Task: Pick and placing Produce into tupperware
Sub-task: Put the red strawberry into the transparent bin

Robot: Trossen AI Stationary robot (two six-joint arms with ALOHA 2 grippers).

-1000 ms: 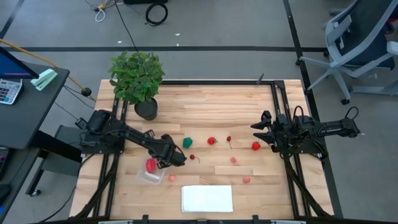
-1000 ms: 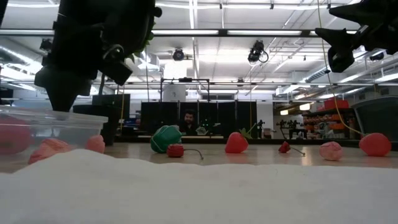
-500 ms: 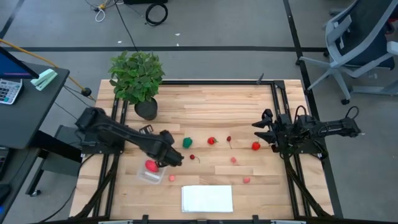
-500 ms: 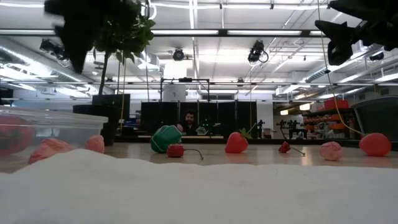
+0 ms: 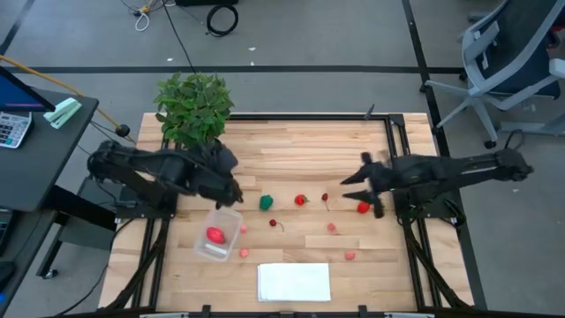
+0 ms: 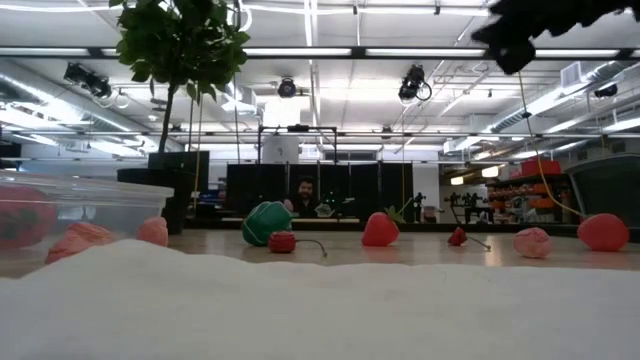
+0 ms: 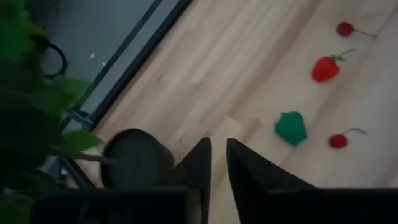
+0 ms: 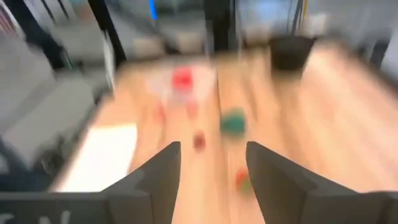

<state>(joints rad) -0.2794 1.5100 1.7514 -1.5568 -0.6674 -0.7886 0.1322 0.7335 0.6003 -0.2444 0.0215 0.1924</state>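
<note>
One red piece sits inside the tupperware, near the table's front-left; most produce lies loose mid-table, so the task is barely begun. Left gripper: empty, fingers nearly together, beside the potted plant. Right gripper: spread, empty, high above the table's right side.

The right wrist view is smeared throughout: the produce there, such as a green piece, shows only as coloured blobs. In the low view the tupperware is cut by the frame edge, and the right pincer is partly cropped above.
</note>
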